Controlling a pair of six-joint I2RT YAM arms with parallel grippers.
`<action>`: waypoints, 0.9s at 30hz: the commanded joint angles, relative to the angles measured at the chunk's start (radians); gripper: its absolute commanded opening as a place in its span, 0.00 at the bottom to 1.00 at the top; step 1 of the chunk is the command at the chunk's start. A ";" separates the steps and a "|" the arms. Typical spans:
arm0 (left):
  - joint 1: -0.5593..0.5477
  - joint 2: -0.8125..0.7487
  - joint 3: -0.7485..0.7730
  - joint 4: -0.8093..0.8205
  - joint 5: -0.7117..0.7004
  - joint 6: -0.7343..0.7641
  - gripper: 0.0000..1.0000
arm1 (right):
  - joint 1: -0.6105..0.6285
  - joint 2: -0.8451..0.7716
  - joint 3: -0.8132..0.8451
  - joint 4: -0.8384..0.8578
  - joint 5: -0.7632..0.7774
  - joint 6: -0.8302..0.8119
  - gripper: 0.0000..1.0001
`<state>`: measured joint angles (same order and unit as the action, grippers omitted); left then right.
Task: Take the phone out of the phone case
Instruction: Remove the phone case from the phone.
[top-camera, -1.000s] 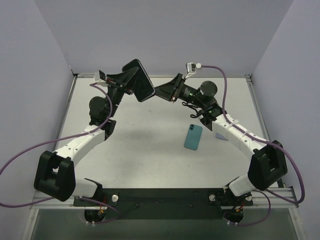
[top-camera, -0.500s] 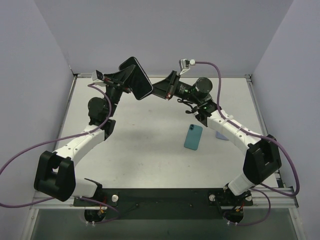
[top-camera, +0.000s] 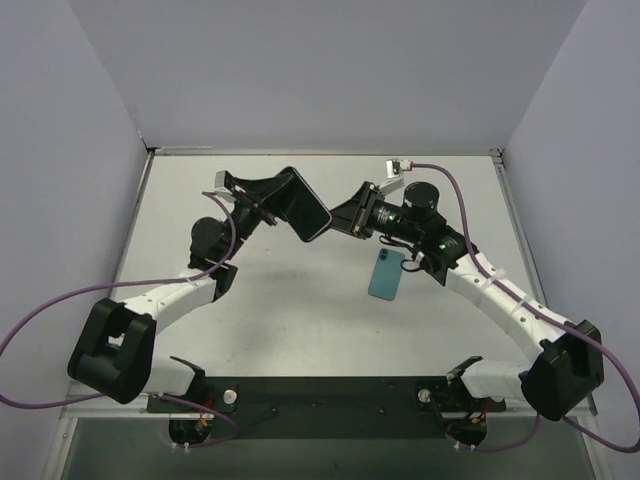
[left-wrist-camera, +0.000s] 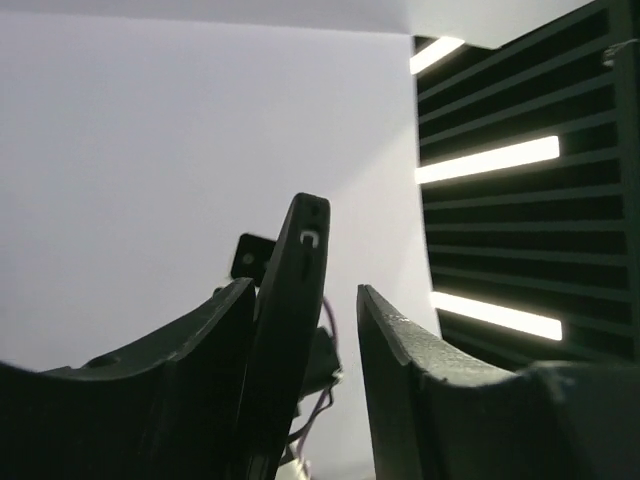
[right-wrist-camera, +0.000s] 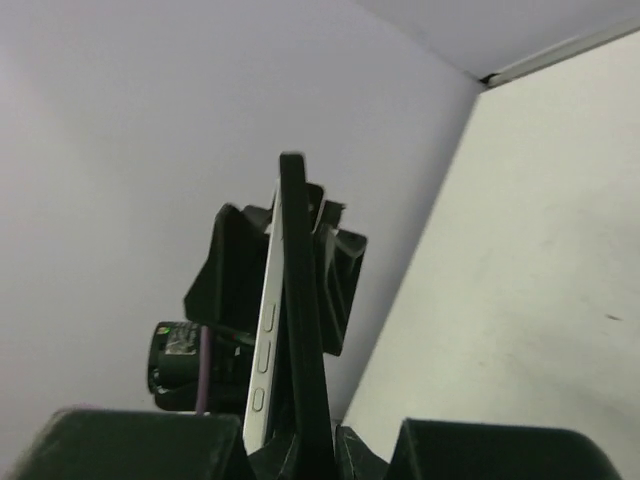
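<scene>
A black phone case with a white phone in it is held tilted in the air over the back middle of the table. My left gripper straddles its left end. In the left wrist view the case leans on the left finger, with a clear gap to the right finger, so my left gripper is open. My right gripper is shut on the case's right edge. In the right wrist view the black case and the phone's white side with its buttons rise from my right gripper.
A teal phone-shaped slab lies flat on the white table, just below the right wrist. Grey walls close in the left, back and right sides. A black base rail runs along the near edge.
Both arms have come down and nearer, carrying the cased phone from high at the back wall to lower and a little to the right. The teal slab has not moved.
</scene>
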<state>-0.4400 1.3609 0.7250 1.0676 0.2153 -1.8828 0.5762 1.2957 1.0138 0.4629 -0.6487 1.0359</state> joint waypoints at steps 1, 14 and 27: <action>-0.008 -0.024 -0.065 0.318 0.156 -0.078 0.62 | -0.068 -0.087 -0.063 -0.409 0.237 -0.171 0.00; -0.009 0.014 -0.300 0.181 0.423 0.120 0.84 | -0.068 -0.193 -0.083 -0.704 0.478 -0.353 0.00; -0.060 -0.332 -0.029 -1.107 0.080 1.031 0.96 | 0.154 -0.002 0.146 -1.021 0.932 -0.533 0.00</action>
<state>-0.4858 1.0828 0.5629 0.3580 0.4767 -1.2064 0.6308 1.2057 1.0210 -0.4526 0.0288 0.5976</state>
